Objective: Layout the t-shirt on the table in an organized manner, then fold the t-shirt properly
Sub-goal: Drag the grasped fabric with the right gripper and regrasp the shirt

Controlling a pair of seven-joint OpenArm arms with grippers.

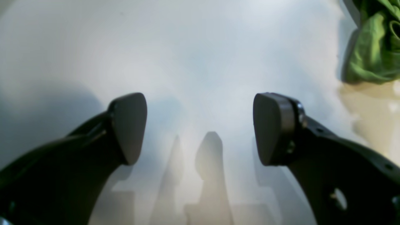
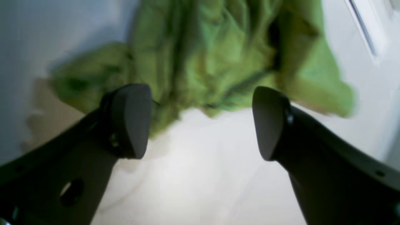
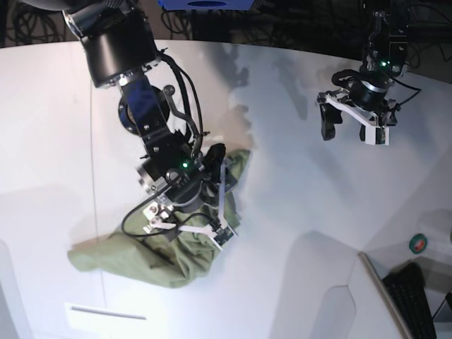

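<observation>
A wide white desk (image 3: pixel 296 212) is seen filling the base view, smooth and glossy, its far edge curved, with a thin straight seam (image 3: pixel 92 162) running down one side. Beyond that edge the room is dark, strung with cables. At one near corner a keyboard (image 3: pixel 413 296) and a small round green object (image 3: pixel 419 244) are glimpsed. The olive-green t-shirt (image 3: pixel 176 247) is found crumpled in a heap on the desk, not spread out. The right end effector (image 2: pixel 201 122) is held just above the heap, fingers set wide apart, nothing gripped; green folds are seen past its tips. The left end effector (image 1: pixel 200 128) is held well apart from the cloth, over bare desk, its fingers also spread, with only shadows cast between them. An edge of the shirt is caught at the corner of the left wrist view.
</observation>
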